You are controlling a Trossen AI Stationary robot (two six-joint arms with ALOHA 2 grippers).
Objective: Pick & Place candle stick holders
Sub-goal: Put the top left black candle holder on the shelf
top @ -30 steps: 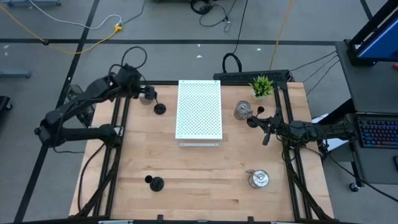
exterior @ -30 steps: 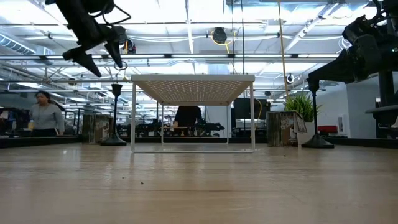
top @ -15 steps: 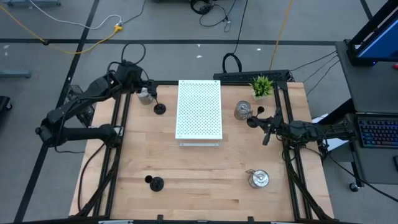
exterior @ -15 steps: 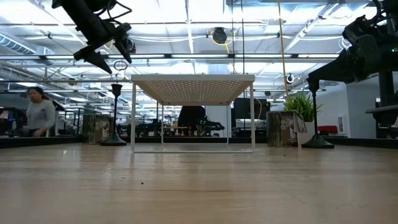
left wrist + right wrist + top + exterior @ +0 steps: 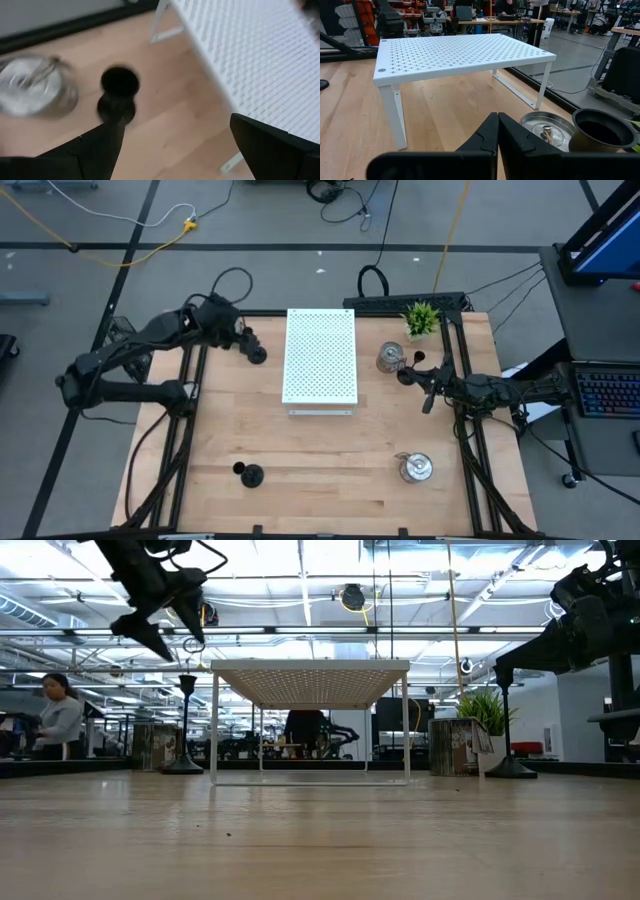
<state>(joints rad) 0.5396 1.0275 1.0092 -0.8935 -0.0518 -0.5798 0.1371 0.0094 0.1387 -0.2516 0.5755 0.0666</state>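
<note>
My left gripper [image 5: 247,343] hovers open at the table's far left, just left of the white rack. In the left wrist view its fingers [image 5: 175,125] stand apart above a black holder [image 5: 119,86], which stands on its round base [image 5: 257,356]. A silver holder [image 5: 35,92] stands beside it. My right gripper [image 5: 430,392] is shut and empty at the right, level above the table. A black holder [image 5: 597,131] and a silver holder [image 5: 547,131] stand just beside it. Another black holder [image 5: 248,474] and another silver one [image 5: 415,467] stand near the front.
A white perforated rack [image 5: 320,355] stands on thin legs at the far middle. A small green potted plant [image 5: 421,318] stands at the far right corner. Bare wood lies between the two front holders. A person [image 5: 55,720] shows in the room beyond the table.
My left gripper has gone a little toward the table's right and near edge, to a place over the black holder beside the rack. My right gripper has kept still.
</note>
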